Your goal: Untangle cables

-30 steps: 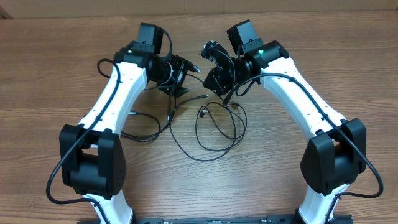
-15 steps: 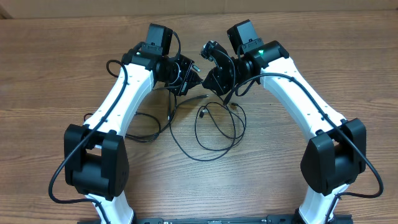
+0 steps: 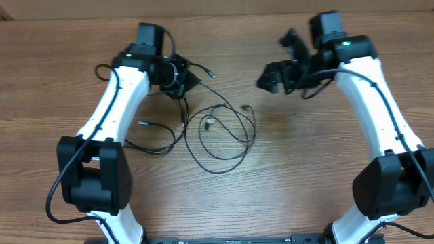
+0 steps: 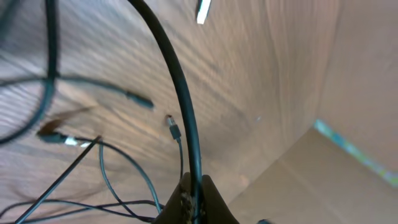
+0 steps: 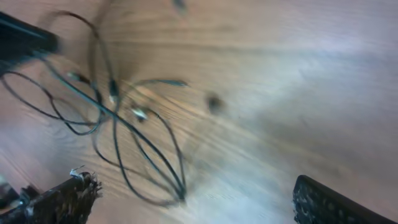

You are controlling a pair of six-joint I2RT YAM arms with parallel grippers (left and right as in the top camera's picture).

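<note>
- The wooden table (image 3: 305,179) carries the cables (image 3: 218,172). They lie in loose, overlapping loops left of centre, nearer my left arm than my right.
- My right arm (image 3: 380,102) has swung out from the middle to just right of centre, well apart from the heap.
- My right gripper (image 3: 279,61) was pinched together a second ago. Its fingers (image 5: 62,199) now stand wide apart with nothing between them.
- My left gripper (image 3: 180,76) has meanwhile closed, and it is clamped on one black cord (image 4: 180,93) that runs up from my tips.
- I take this as a hand-over: that strand is now mine alone to draw clear.
- A silvery plug (image 3: 210,122) lies free inside the loops, which are still crossed, so the job is unfinished.
</note>
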